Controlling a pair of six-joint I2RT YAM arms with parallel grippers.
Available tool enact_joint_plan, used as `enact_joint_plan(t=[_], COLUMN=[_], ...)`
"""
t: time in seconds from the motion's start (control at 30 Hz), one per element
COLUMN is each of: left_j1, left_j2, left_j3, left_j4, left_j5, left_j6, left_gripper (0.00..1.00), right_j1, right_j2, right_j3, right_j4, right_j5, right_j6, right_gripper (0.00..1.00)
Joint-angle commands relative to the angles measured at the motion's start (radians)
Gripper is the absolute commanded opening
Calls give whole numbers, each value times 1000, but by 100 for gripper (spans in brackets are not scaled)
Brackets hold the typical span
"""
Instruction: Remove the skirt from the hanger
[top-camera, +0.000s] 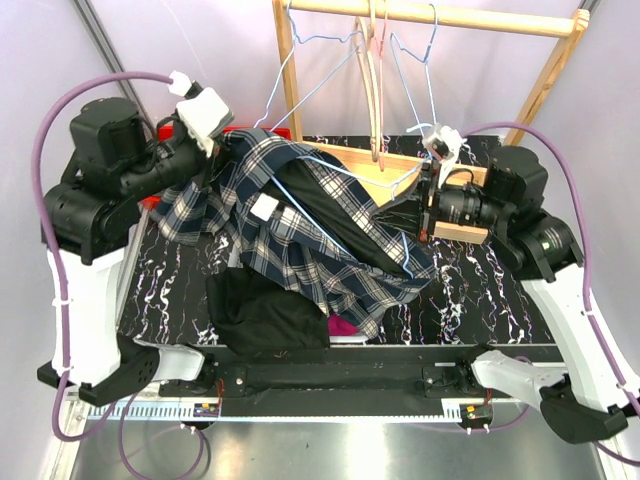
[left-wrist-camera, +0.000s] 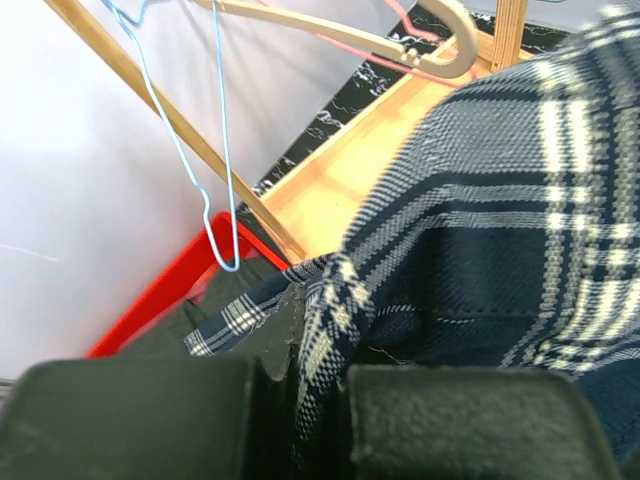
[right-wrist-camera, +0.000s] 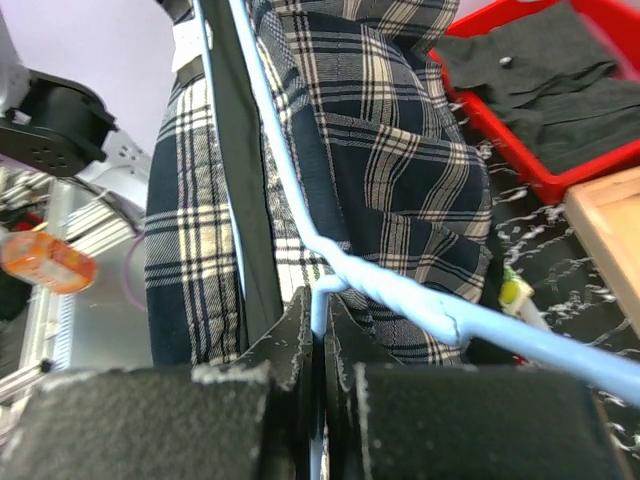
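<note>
My left jaws are clamped on a fold of the navy-and-white plaid woven skirt (top-camera: 300, 235), which hangs slack over the middle of the black, white-veined marble desk (top-camera: 480, 295). My right jaws are pinched shut on the thin light-blue wire hanger (right-wrist-camera: 400, 295) against the cloth; bare desk lies right of the hem.

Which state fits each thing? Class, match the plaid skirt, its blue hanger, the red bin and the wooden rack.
1. navy plaid fabric skirt
2. light blue wire hanger inside the skirt
3. red plastic bin
4. pale wooden rack

A. holds dark grey cloth
B. pinched by right claw
C. carries empty hangers
D. pinched by left claw

Pairs: 1-D, 2-B, 3-A, 4-C.
</note>
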Motion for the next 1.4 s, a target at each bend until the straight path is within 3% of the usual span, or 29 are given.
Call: enact_joint_plan(t=[0.0,0.27,0.43,0.6,0.8,0.93,1.1,1.27,1.37], left_j1=[77,91,124,128,152,154,154,105,-59], left_j2=[-5,-89,-195,-271,-304,-289,-253,-213,-169], left_j3=[28,-195,-534,-833,-983,-945,-804,-725,-647], left_j4=[268,260,288,352,417,411,349,343,328], left_j5=[-139,-130,-105,-39,-88,-45,66,186,118], left_j6=[-55,-109,-115,-139,-98,-103,-133,-214,-233], left_gripper=[0,0,0,0,0,5,4,2,0], right_j1=[0,-2,-3,-2,-2,0,-2,-2,-2], right_j2=[-88,-120,-147,-106,-111,-69,-51,-40,68], right_j3=[-38,136,248,384,444,399,315,169,210], right_j4=[-109,-204,-238,-229,-211,-174,-27,404,564], right_j5=[33,163,264,264,336,245,226,249,188], right_j6=[-35,-117,-141,-142,-176,-110,-24,157,304], right_gripper=[0,0,0,0,0,0,0,0,0])
